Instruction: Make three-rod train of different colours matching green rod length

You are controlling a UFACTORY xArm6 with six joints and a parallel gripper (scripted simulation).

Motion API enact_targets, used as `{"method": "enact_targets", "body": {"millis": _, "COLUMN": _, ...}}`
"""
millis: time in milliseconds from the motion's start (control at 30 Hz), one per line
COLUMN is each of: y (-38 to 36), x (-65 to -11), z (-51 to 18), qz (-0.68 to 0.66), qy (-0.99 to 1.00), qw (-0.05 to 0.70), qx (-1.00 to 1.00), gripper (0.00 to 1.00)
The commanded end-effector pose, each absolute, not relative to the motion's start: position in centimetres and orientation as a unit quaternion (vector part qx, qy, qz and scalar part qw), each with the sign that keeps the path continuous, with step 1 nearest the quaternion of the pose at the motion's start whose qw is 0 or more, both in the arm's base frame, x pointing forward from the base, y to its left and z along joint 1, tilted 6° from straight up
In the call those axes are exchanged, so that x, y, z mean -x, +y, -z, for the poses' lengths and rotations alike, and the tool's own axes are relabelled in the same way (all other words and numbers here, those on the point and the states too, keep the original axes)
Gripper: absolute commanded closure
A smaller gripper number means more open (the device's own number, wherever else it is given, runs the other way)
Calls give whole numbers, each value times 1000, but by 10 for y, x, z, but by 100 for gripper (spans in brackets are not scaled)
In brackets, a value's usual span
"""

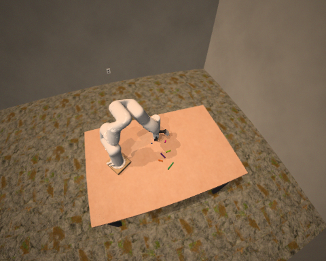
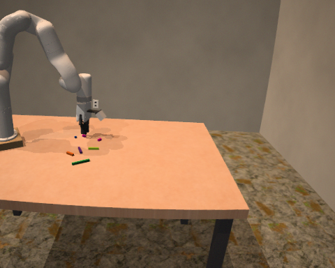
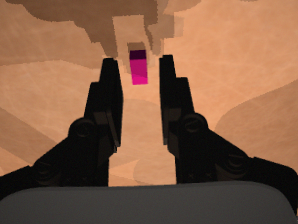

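My gripper (image 1: 155, 138) (image 2: 84, 132) (image 3: 139, 76) is low over the table, its fingers a little apart and holding nothing. A short magenta rod (image 2: 84, 135) (image 3: 139, 74) lies on the table right at the fingertips, in the gap between them. A second magenta rod (image 1: 165, 141) (image 2: 99, 139) lies to the right. A tiny blue rod (image 1: 151, 143) (image 2: 75, 137) lies to the left. Nearer the front lie a lime rod (image 1: 168, 151) (image 2: 93, 148), a purple rod (image 1: 162, 155) (image 2: 80, 150), an orange rod (image 1: 160, 160) (image 2: 70, 153) and the long green rod (image 1: 170, 166) (image 2: 80, 162), all apart.
The rods lie on an orange-brown table (image 1: 200, 143) (image 2: 163, 167). The arm's base (image 1: 118, 165) (image 2: 4, 139) stands at the table's left side. A patterned floor surrounds the table.
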State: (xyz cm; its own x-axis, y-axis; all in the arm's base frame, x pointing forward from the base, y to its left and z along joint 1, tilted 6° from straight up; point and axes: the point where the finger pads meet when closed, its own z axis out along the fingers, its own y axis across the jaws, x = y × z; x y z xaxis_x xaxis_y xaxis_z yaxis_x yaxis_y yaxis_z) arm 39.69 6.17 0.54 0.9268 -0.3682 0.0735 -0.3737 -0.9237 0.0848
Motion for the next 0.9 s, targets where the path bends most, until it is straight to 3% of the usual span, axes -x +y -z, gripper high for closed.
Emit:
{"method": "enact_targets", "body": {"millis": 0, "y": 62, "x": -399, "z": -3, "qz": -30, "qy": -189, "qw": 48, "qx": -980, "gripper": 76}}
{"method": "enact_targets", "body": {"millis": 867, "y": 61, "x": -399, "z": 0, "qz": -30, "qy": -189, "qw": 48, "qx": -980, "gripper": 76}}
